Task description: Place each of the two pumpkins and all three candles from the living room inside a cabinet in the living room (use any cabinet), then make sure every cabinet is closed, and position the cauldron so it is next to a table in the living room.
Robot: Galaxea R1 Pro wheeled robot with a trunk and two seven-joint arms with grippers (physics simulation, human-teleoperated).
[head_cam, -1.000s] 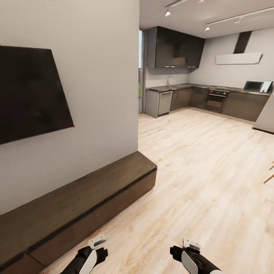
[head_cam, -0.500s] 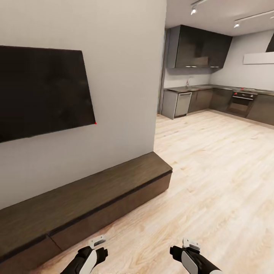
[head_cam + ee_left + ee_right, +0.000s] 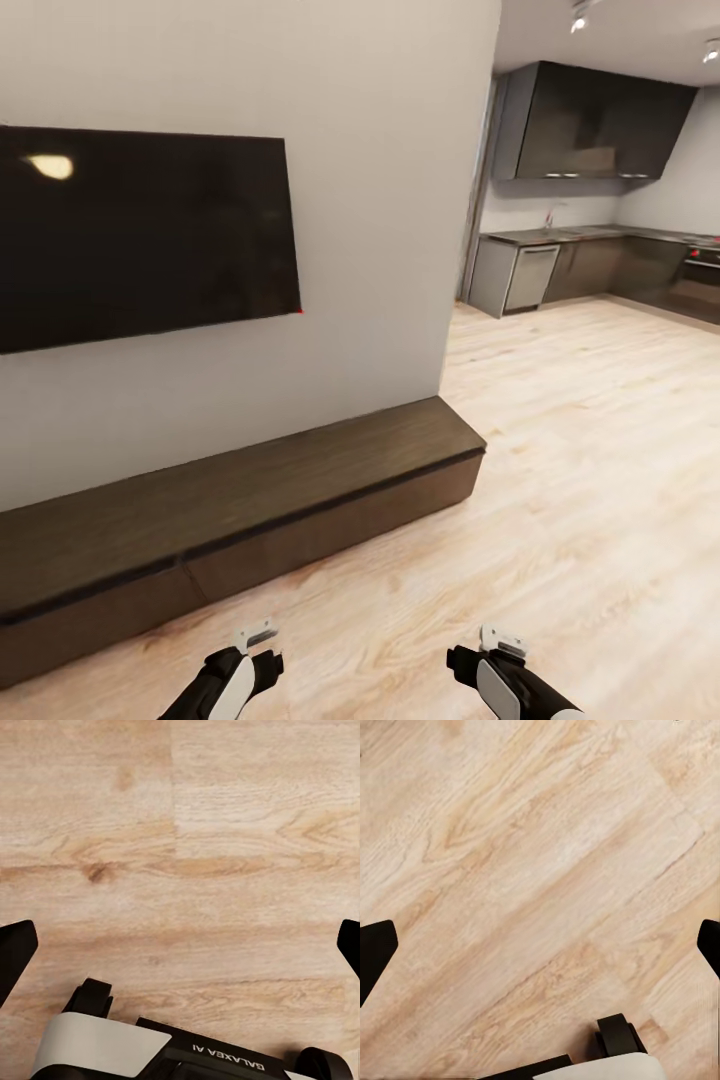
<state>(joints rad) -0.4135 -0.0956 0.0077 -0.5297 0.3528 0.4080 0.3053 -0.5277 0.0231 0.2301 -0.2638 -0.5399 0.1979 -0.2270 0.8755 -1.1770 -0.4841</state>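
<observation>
The cabinet (image 3: 250, 500) is a long, low dark-brown unit standing against the grey wall, its plain fronts flush and shut. It lies ahead and to the left of my arms. My left arm (image 3: 235, 675) and right arm (image 3: 500, 680) hang low at the picture's bottom edge, over bare wood floor. The left gripper (image 3: 180, 949) is open with nothing between its black fingertips (image 3: 15, 956), only floorboards beneath. The right gripper (image 3: 540, 949) is open the same way, above the floor. The pumpkins, candles, cauldron and table are out of view.
A black television (image 3: 140, 235) hangs on the wall above the cabinet. The wall ends at a corner (image 3: 455, 300), and light wood floor (image 3: 580, 480) runs right past it to a grey kitchen (image 3: 590, 260) with counters and an oven at the back.
The camera has turned left: television, cabinet and wall corner slid right in the picture and most of the kitchen left it. Both arms keep the same pose.
</observation>
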